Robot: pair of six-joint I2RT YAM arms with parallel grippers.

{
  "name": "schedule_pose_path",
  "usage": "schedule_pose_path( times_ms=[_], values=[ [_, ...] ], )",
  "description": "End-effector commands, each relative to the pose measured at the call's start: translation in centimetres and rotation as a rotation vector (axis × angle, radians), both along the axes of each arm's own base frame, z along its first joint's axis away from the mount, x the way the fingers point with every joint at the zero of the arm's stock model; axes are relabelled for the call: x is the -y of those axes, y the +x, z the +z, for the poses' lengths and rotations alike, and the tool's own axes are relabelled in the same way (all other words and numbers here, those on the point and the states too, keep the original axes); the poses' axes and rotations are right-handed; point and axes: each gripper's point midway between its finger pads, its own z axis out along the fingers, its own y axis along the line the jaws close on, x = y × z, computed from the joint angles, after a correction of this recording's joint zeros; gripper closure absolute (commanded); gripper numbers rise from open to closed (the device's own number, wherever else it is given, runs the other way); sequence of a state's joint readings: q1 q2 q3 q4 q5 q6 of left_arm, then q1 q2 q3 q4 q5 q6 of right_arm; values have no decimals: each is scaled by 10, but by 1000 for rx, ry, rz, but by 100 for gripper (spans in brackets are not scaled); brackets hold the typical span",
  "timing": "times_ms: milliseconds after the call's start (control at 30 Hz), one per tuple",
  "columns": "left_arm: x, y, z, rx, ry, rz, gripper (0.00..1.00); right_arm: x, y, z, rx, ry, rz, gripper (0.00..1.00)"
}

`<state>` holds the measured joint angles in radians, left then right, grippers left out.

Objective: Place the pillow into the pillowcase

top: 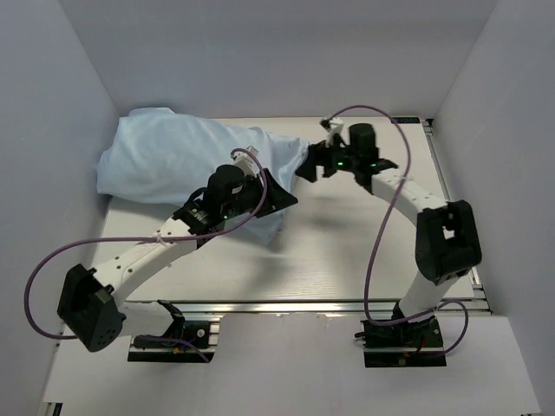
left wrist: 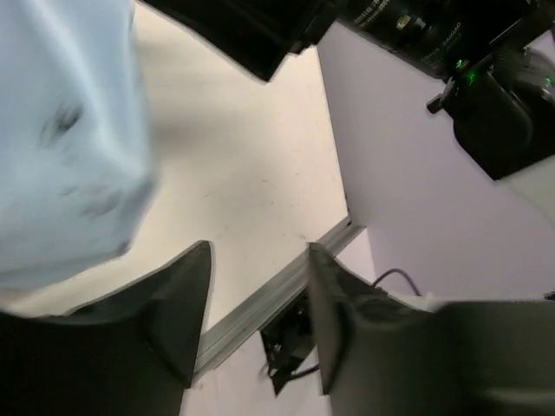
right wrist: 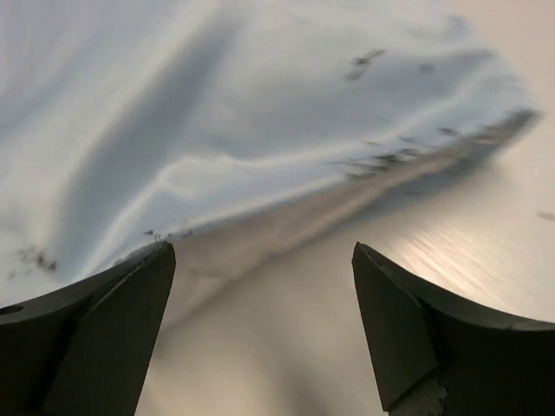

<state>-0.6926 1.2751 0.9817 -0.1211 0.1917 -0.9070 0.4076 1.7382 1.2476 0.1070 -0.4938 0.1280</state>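
Observation:
The light-blue pillowcase point(top: 182, 160) lies bulging and plump at the back left of the table, its right end reaching toward the middle. The pillow is hidden; no off-white fabric shows. My left gripper point(top: 276, 196) hovers at the pillowcase's near right corner. In the left wrist view the left gripper point(left wrist: 258, 299) is open, with only table between its fingers and the pillowcase point(left wrist: 69, 130) off to the left. My right gripper point(top: 309, 165) sits at the pillowcase's right end. In the right wrist view the right gripper point(right wrist: 260, 290) stands wide open just short of the pillowcase point(right wrist: 217, 113) edge.
The pale table point(top: 347, 251) is boxed in by white walls at the left, back and right. A metal rail point(top: 321, 306) runs along its near edge. The right arm's black wrist point(left wrist: 494, 95) hangs close to my left gripper.

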Motion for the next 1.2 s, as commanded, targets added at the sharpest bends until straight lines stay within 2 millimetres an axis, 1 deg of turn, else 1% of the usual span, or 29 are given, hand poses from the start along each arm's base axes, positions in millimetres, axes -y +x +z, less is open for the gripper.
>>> schedule_pose_path(
  times_ms=[0,33,67,100,133,167,200,233,267,300,333,367,433,467,533,567,600,633,733,767,833,867,933,967,1000,1033,1100,1133,1167],
  values=[
    [-13,-15,71,124,-97,2,39,42,-28,43,272,-81,280,10],
    [-19,-18,78,132,-72,9,32,53,-30,44,300,-117,296,11],
    [-25,-20,88,151,-66,24,31,66,-30,43,345,-162,312,11],
    [-34,-18,95,172,-48,63,29,85,-29,50,348,-170,270,11],
    [-48,-24,99,186,-4,83,26,92,-30,51,344,-166,252,11],
    [-57,-24,121,230,-1,116,21,98,-31,58,350,-159,234,11],
    [-67,-24,126,243,29,149,19,100,-31,60,339,-156,215,11],
    [-89,-19,119,240,124,232,16,99,-32,64,319,-137,200,11],
    [-101,-18,131,261,149,277,12,94,-37,68,300,-100,208,11],
    [-112,-16,129,255,194,320,10,85,-42,75,244,-30,196,11],
    [-132,-11,114,219,301,397,9,77,-44,77,212,0,189,11],
    [-140,-9,117,218,331,431,5,60,-53,72,167,18,207,11],
    [-157,-5,105,194,428,477,4,45,-49,66,40,50,99,11],
    [-158,0,100,177,456,483,4,28,-50,55,-27,45,88,11],
    [-166,6,92,149,488,506,4,15,-50,40,-190,61,27,11],
    [-165,8,90,140,485,505,4,6,-49,26,-263,62,24,11],
    [-165,9,87,135,484,504,4,0,-47,27,-291,77,18,10],
    [-164,11,88,138,466,509,4,-5,-45,24,-345,97,-10,11],
    [-165,7,87,135,435,518,4,-13,-32,13,-371,100,-51,11],
    [-166,5,88,135,428,520,4,-16,-31,-1,-407,73,-63,11],
    [-173,-1,90,135,418,539,4,-20,-27,-5,-427,76,-70,11],
    [-176,-3,91,135,417,546,4,-22,-24,-13,-447,76,-74,11],
    [-184,-9,95,134,411,571,4,-29,-22,-19,-484,99,-67,11],
    [-186,-11,97,134,407,578,4,-32,-20,-18,-491,117,-59,14],
    [-191,-14,96,125,406,595,4,-39,-21,-9,-482,163,-6,20],
    [-194,-18,99,130,397,604,4,-43,-21,-5,-484,182,18,31],
    [-198,-21,98,118,396,617,4,-49,-29,1,-505,220,75,46],
    [-200,-24,99,119,389,623,4,-49,-32,4,-504,225,91,62],
    [-202,-26,97,110,390,627,4,-49,-34,8,-494,228,117,70]
  ],
)
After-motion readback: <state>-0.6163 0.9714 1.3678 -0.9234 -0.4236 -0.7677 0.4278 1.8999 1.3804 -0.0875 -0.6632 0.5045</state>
